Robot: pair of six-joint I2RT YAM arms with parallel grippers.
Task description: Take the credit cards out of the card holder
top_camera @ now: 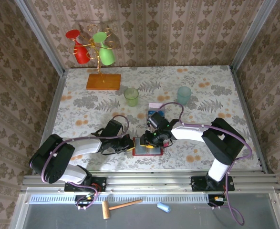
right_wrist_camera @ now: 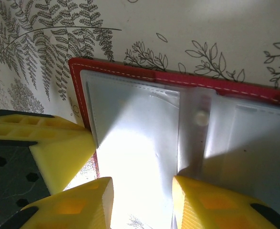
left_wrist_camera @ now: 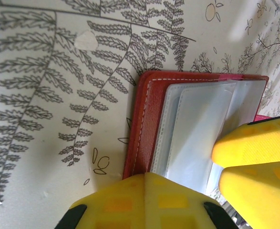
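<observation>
The red card holder [top_camera: 148,147] lies open on the floral tablecloth near the front edge, its grey inner pockets [right_wrist_camera: 135,143] facing up. My left gripper [left_wrist_camera: 147,177] is shut, with its tips pressed on the holder's red edge [left_wrist_camera: 147,119]. My right gripper [right_wrist_camera: 142,198] is open, and its yellow fingers [right_wrist_camera: 202,205] stand apart over the left pocket panel. Nothing is gripped between them. Both grippers meet over the holder [top_camera: 142,141]. A pink and a blue credit card [top_camera: 155,110] lie on the table just behind the right wrist.
A light green cup [top_camera: 131,97] and a teal cup [top_camera: 183,95] stand mid-table. An orange wooden base [top_camera: 103,81] at the back left carries a wire stand with a red and a green glass. Walls close in the table's sides.
</observation>
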